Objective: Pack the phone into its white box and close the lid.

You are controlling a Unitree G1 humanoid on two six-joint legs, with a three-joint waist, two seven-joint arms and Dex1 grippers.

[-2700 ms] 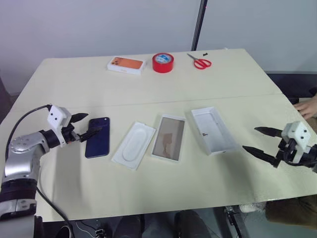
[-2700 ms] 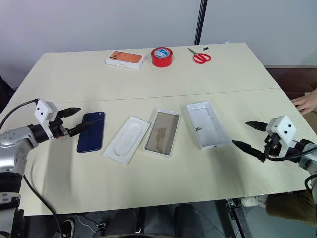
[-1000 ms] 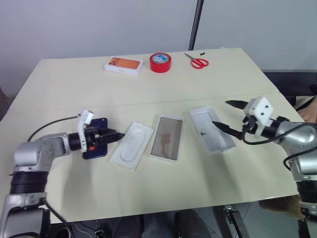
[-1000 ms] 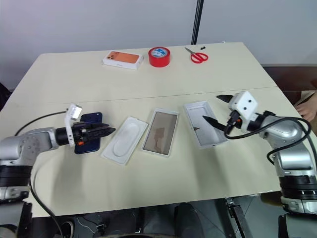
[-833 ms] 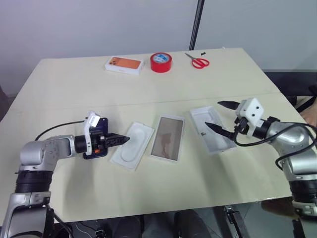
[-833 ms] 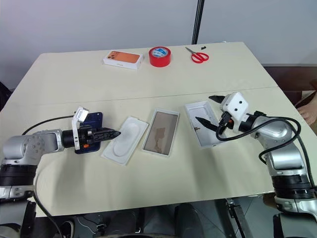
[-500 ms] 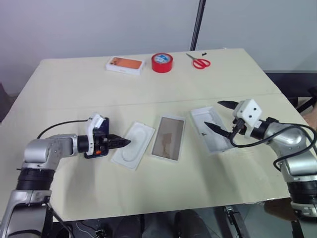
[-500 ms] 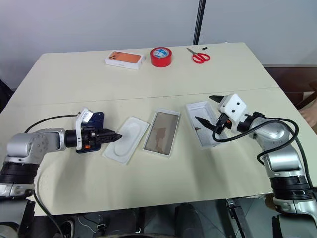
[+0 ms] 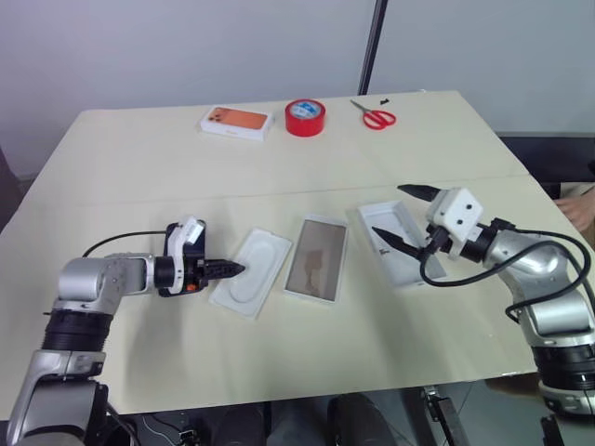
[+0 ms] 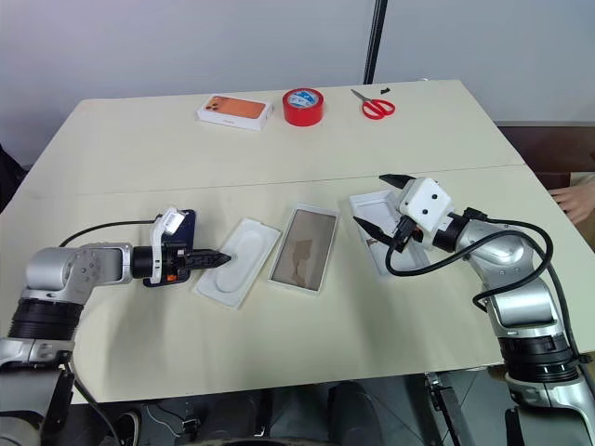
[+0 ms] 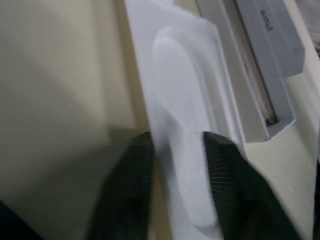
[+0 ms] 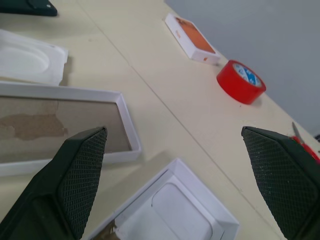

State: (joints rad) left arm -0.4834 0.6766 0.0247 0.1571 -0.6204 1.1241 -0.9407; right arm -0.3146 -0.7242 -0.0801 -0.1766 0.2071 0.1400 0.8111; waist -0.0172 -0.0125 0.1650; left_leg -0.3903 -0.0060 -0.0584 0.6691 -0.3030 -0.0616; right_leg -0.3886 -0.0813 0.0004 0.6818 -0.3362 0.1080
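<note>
The near strip of the pale cream tabletop (image 9: pixel 279 362) lies bare; just beyond it, at the left, the left gripper (image 9: pixel 230 269) points low across the surface toward the middle, its jaws partly open and closing, the tips astride the near-left edge of a white moulded plastic insert (image 9: pixel 249 274); the slim dark blue glossy phone (image 10: pixel 188 223) lies flat on the tabletop under and behind that wrist, so the jaws look to be closing past it rather than on it; it is not yet in its box. Just right of the insert sits the shallow white cardboard tray with a shiny brownish inside (image 9: pixel 316 258), open side up and ready to receive the phone; right again lies the deeper white cardboard lid (image 9: pixel 400 243), hollow upward. The right gripper (image 9: pixel 389 210) hangs over the lid, jaws spread wide, still high and moving on toward the tray. A person's hand (image 9: pixel 581 206) shows at the right edge; along the far edge lie a white box with an orange top (image 9: pixel 236 122), a red tape roll (image 9: pixel 305 117) and red-handled scissors (image 9: pixel 375 117), out of the way.
</note>
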